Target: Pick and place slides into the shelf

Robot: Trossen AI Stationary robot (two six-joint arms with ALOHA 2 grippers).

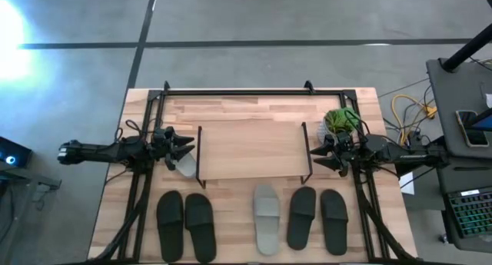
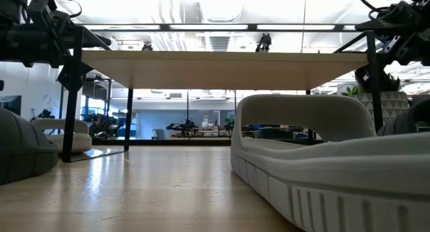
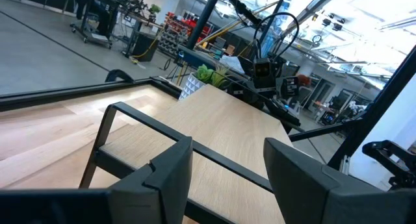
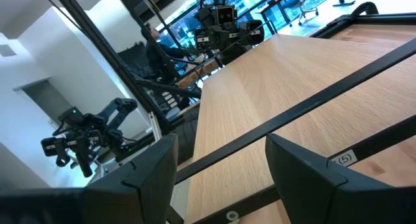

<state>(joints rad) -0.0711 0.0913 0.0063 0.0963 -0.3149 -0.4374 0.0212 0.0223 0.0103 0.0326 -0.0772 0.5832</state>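
Front row, seen from above: two black pairs [image 1: 184, 217] [image 1: 317, 217] flanking one grey slide [image 1: 267, 217]. Behind, the shelf [image 1: 250, 148]; high and low views show the second grey slide [image 2: 67, 134] at its left end. Left gripper [image 1: 184, 146] and right gripper [image 1: 317, 156] hover at its ends, fingers spread, empty.

My left gripper [image 1: 187, 146] fingers parted, arm reaching in from left. My right gripper [image 1: 317, 154] fingers parted, arm opposite.

Light grey slide [image 1: 185, 167] at shelf's [image 1: 250, 150] left end partly hidden under left gripper [image 1: 183, 148]. Nearest grey slide [image 2: 336, 165] cut off by low view's right and bottom edges. Plant [image 1: 343, 120] partly hidden behind right arm.
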